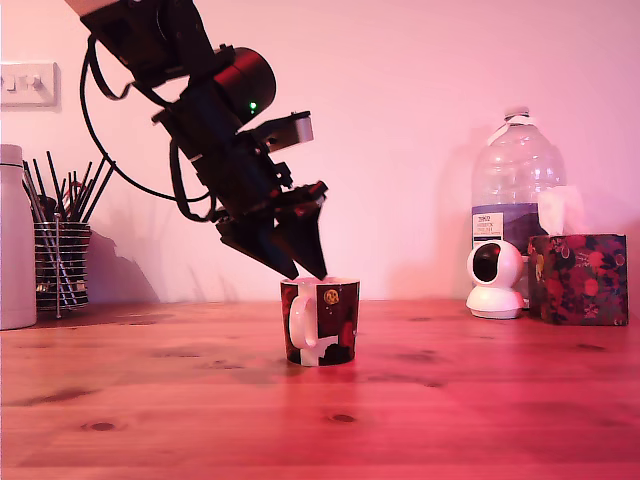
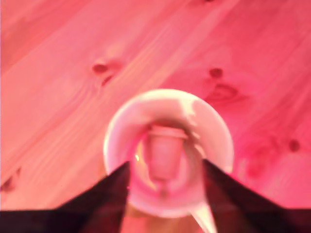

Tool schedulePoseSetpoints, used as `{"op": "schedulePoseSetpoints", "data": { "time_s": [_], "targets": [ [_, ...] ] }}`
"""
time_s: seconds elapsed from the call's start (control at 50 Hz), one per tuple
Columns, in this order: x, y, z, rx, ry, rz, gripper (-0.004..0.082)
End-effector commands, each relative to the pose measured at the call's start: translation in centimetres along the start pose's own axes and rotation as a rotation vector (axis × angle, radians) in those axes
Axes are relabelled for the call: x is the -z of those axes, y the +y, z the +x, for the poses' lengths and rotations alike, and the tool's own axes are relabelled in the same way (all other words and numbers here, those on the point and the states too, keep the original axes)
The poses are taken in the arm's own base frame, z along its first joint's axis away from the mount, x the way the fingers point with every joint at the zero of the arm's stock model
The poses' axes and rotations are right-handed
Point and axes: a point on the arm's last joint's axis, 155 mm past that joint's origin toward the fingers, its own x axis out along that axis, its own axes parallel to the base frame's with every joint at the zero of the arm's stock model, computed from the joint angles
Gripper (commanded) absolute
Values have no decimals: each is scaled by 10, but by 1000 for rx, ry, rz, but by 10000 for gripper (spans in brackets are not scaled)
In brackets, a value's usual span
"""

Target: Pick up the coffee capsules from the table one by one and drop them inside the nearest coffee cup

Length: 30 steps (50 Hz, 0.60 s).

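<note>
Now the end effector hangs right over the coffee cup, which stands in the middle of the tabletop. Its two fingers are spread apart, and a coffee capsule shows between them, inside the cup's white mouth. I cannot tell if it is falling or resting. If the tips dip lower, they could bump the rim and tip the cup.
</note>
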Motion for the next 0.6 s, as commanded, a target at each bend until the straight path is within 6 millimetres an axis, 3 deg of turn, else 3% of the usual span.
{"op": "schedulePoseSetpoints", "data": {
  "time_s": [0.0, 0.36, 0.58],
  "targets": [
    [-20, -6, -25, -1, -56, 21, -15],
    [-27, 14, -64, -33, -103, -57, -15],
    [-9, 24, -81, -63, -139, -111, -15]
  ]
}}
